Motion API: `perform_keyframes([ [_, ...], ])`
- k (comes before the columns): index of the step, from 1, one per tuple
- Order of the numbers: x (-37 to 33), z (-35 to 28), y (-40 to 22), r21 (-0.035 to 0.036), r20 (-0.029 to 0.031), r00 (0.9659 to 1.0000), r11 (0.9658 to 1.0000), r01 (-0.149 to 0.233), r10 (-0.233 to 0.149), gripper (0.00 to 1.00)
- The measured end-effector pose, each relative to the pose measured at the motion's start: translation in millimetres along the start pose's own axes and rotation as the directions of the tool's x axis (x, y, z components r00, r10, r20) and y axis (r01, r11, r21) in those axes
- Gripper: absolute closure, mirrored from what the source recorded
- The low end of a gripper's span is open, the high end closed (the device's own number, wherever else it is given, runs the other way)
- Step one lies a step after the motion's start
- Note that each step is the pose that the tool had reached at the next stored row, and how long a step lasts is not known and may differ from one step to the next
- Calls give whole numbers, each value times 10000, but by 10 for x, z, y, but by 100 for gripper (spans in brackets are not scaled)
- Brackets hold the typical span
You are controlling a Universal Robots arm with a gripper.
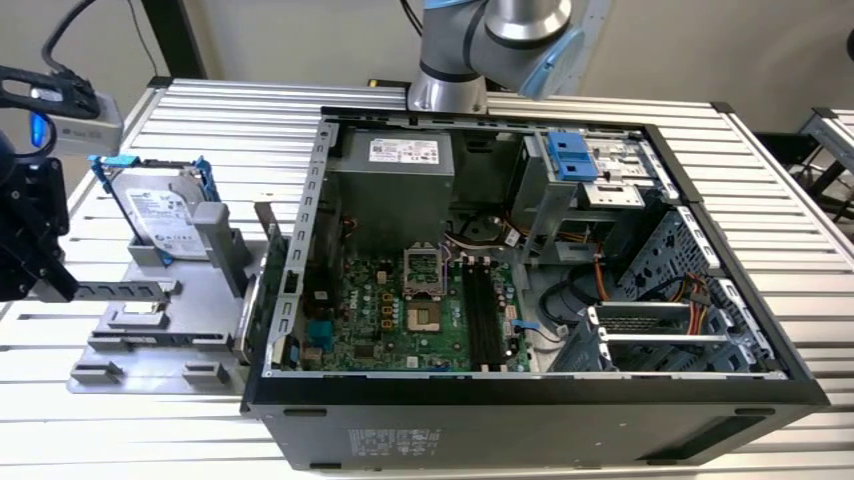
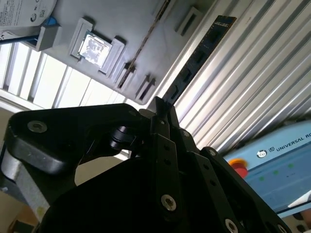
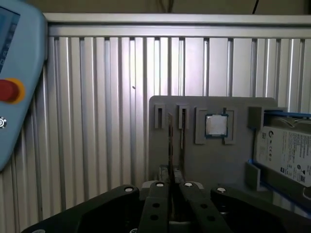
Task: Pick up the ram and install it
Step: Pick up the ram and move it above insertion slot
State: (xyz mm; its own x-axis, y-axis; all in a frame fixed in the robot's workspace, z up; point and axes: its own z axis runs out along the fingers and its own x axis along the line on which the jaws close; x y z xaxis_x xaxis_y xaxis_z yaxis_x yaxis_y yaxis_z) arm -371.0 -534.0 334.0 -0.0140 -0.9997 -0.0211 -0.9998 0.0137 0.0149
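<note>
Between its two fingers, the gripper (image 2: 160, 110) pinches one end of the ram (image 2: 200, 52). The fingers are squeezed tight on it. The ram is a long, thin stick. It pokes out sideways from the fingertips, at right angles to them, so its long side points away from the gripper. It hangs over the grey tray (image 2: 131, 29), and does not seem to touch it. The silver chip (image 2: 95, 48) sits in the tray. The open computer case (image 1: 534, 420) with its black slots (image 1: 483, 315) is well apart from the gripper, past the tray.
</note>
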Motion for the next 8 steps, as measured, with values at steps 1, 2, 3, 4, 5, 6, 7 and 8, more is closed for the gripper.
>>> perform_keyframes([
  [1,0,-13,0,0,4,10000,10000,0,0,100],
  [2,-1,-26,0,0,7,10000,10000,0,0,100],
  [3,-1,-39,1,0,11,10000,10000,0,0,100],
  [4,-1,-53,1,0,16,10000,10000,0,0,100],
  [5,-1,-65,1,0,19,10000,10000,0,0,100],
  [6,-2,-78,1,0,23,10000,10000,0,0,100],
  [7,-2,-93,1,0,28,10000,10000,1,-1,100],
  [8,-2,-107,2,0,35,10000,10000,0,0,100],
])
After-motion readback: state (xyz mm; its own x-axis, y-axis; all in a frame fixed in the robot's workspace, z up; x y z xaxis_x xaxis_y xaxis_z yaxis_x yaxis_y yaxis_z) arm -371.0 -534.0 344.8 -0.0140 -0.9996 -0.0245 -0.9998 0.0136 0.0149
